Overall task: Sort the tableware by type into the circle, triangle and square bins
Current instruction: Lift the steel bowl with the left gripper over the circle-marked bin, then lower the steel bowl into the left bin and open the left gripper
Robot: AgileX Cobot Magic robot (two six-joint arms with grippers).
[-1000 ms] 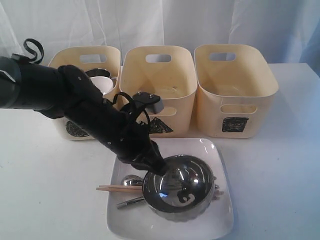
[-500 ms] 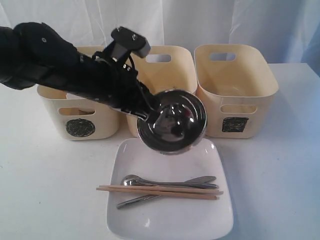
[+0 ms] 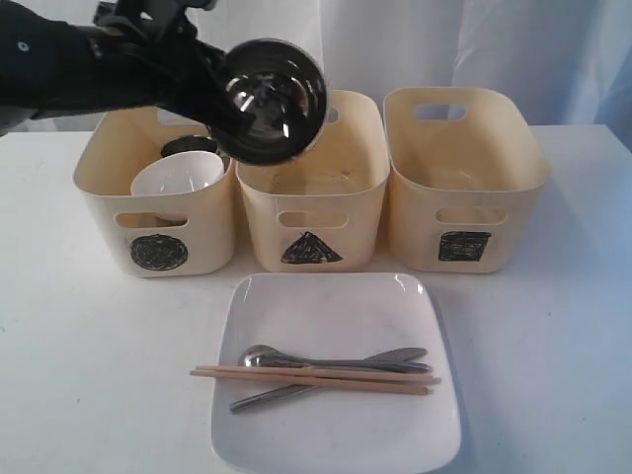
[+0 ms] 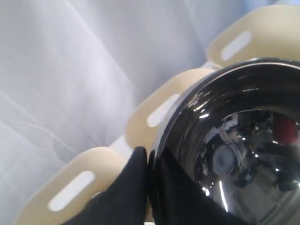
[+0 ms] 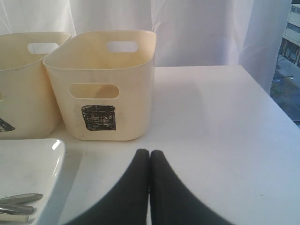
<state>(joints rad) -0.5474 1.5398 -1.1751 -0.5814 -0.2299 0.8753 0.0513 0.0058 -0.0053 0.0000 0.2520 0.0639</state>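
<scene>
Mostly hidden mug (image 3: 188, 146), jaws gripping steel bowl (image 3: 269, 99)

The scene is bright and evenly lit; the white curtain (image 3: 494, 39) behind glows with soft light. Shadows on the table (image 3: 553, 326) are weak and diffuse. The large steel bowl (image 3: 269, 99) carries small white glints and dark reflections. In the left wrist view its near rim looks slightly soft.

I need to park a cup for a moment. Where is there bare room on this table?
Bare table right of the plate, in front of the square bin; also left of the plate, before the circle bin. Crowded: the plate's middle, under chopsticks and cutlery, and the circle bin.
</scene>
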